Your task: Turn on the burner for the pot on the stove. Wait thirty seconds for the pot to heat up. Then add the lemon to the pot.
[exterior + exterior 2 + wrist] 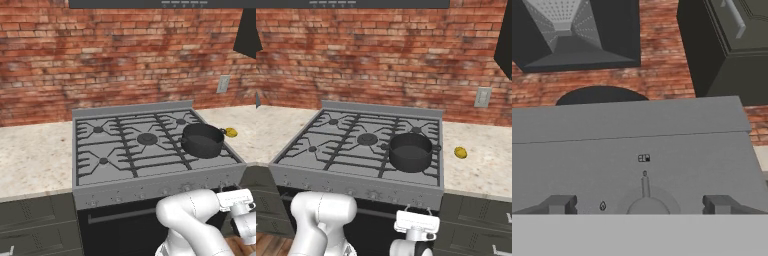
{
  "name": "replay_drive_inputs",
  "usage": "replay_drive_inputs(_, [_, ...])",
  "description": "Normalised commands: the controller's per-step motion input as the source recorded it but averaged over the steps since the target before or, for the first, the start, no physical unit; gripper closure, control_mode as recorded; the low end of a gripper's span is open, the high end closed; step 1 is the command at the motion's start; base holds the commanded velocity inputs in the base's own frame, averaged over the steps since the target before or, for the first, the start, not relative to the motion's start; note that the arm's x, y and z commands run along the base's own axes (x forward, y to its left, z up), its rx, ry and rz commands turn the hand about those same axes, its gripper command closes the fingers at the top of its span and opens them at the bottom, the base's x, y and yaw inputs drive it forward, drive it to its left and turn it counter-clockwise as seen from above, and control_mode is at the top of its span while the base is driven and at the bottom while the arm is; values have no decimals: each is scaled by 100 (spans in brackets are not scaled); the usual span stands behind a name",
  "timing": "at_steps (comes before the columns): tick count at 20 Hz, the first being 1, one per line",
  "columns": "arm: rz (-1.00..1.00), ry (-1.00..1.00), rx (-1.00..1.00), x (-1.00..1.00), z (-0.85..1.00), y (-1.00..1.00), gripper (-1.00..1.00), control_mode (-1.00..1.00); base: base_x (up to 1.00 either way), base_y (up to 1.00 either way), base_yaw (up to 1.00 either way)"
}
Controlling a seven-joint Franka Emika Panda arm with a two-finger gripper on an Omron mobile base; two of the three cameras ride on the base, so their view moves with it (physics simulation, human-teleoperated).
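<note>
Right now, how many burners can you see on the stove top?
5 on the stove: back left, back right, center, front left, and one presumably hidden under the pot at front right.

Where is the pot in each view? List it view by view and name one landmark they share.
Left base view: the pot sits right of centre, on the front right burner of the stove.
Right base view: the pot is just right of centre, on that burner.
Hand view: a dark arc at upper left, above the stove's grey front, is probably the pot.
Shared landmark: the brick wall behind.
</note>
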Motion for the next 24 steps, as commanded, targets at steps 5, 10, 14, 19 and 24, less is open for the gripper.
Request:
replay_drive_inputs(5, [0, 0, 0, 0, 0, 1, -100, -100, 0, 0, 0])
replay_drive_inputs(10, [0, 0, 0, 0, 0, 0, 100, -100, 0, 0, 0])
replay_drive_inputs(14, [0, 0, 0, 0, 0, 0, 100, -100, 0, 0, 0])
replay_drive_inputs(19, [0, 0, 0, 0, 0, 0, 100, -100, 0, 0, 0])
replay_drive_inputs(24, [0, 0, 0, 0, 0, 0, 100, -100, 0, 0, 0])
